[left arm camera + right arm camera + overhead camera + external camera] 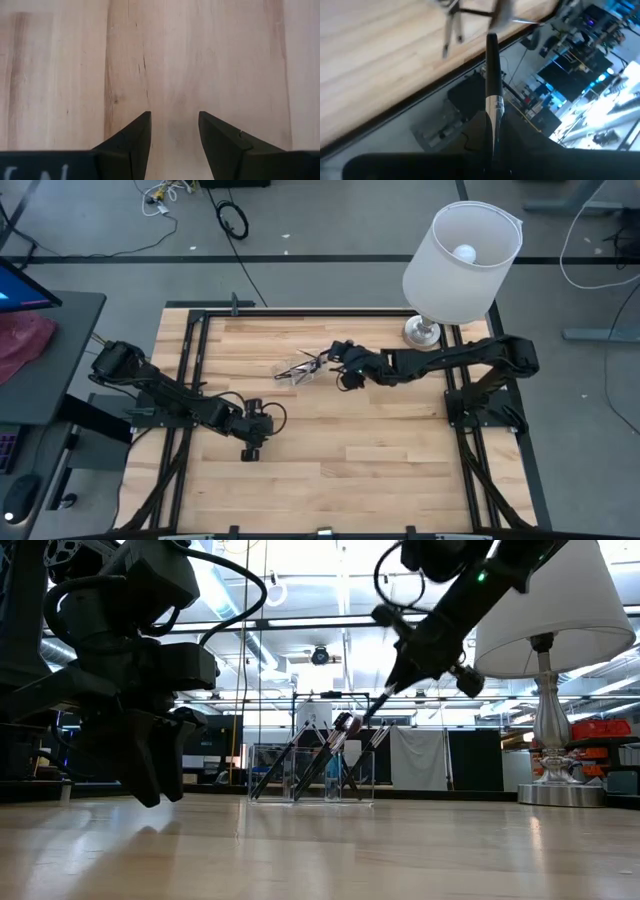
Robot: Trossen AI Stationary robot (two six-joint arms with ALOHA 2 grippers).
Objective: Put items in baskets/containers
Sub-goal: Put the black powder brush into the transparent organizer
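Gripping a makeup brush (493,95) by its handle, the right end effector (345,366) angles it toward the clear cup (310,772) on the table (400,450), likely for insertion; the left end effector (174,145) hovers released nearby.

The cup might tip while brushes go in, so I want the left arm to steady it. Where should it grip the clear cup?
Grip the clear cup across its lower walls, coming in low from the left gripper's side: brushes lean out of its top, and the right gripper holds a brush just above.
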